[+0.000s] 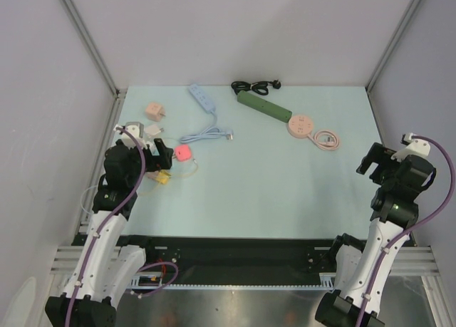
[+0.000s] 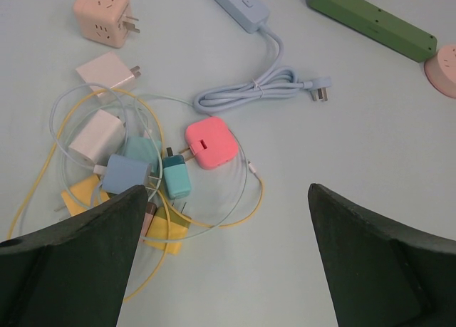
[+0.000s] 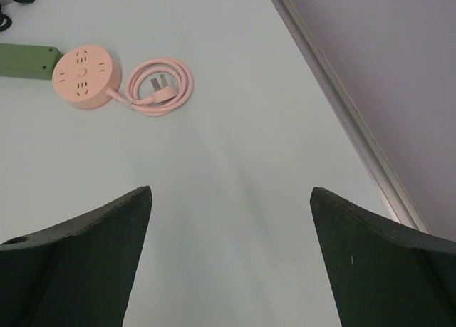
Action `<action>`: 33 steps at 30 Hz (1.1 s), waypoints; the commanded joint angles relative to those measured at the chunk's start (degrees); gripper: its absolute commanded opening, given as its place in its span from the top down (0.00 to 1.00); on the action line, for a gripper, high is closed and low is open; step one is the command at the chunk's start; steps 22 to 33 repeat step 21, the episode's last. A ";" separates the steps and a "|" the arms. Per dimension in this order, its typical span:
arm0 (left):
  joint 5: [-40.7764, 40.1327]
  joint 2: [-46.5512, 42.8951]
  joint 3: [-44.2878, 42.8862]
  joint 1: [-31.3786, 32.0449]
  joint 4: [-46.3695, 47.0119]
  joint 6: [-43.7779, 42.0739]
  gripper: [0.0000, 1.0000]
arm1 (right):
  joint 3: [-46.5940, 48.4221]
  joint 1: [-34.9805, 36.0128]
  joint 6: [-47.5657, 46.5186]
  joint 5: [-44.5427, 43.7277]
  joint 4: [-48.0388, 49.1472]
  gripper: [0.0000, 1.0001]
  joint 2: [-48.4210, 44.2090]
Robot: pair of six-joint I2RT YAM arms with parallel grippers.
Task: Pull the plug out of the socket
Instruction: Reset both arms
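Two bar power strips [image 1: 201, 97] [image 1: 265, 106], one round socket [image 1: 301, 124], one cube socket [image 1: 154, 112], one pink adapter [image 2: 211, 142], two white chargers [image 2: 107, 70] [image 2: 96, 138]

You can read no text, brand or number in any view. The pink square socket [image 2: 211, 142], the peach cube socket [image 2: 103, 12], the blue power strip [image 2: 239, 1] and the green power strip [image 2: 370, 22] show only slots; any print is too small to tell.
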State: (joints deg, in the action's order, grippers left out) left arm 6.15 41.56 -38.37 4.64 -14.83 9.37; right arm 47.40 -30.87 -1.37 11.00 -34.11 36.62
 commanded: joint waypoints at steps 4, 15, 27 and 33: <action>-0.09 -1.31 -1.18 0.37 0.68 -1.45 0.00 | 3.31 -0.15 1.10 -0.99 -1.84 0.00 -0.32; -0.44 -2.45 -0.83 0.54 1.12 -1.63 0.00 | 4.28 -0.15 0.58 -1.78 -1.66 0.00 0.47; -0.35 -2.71 -0.57 0.54 1.56 -2.07 0.01 | 4.28 -0.15 -0.21 -0.37 -0.70 0.00 1.61; -0.35 -2.71 -0.57 0.54 1.56 -2.07 0.01 | 4.28 -0.15 -0.21 -0.37 -0.70 0.00 1.61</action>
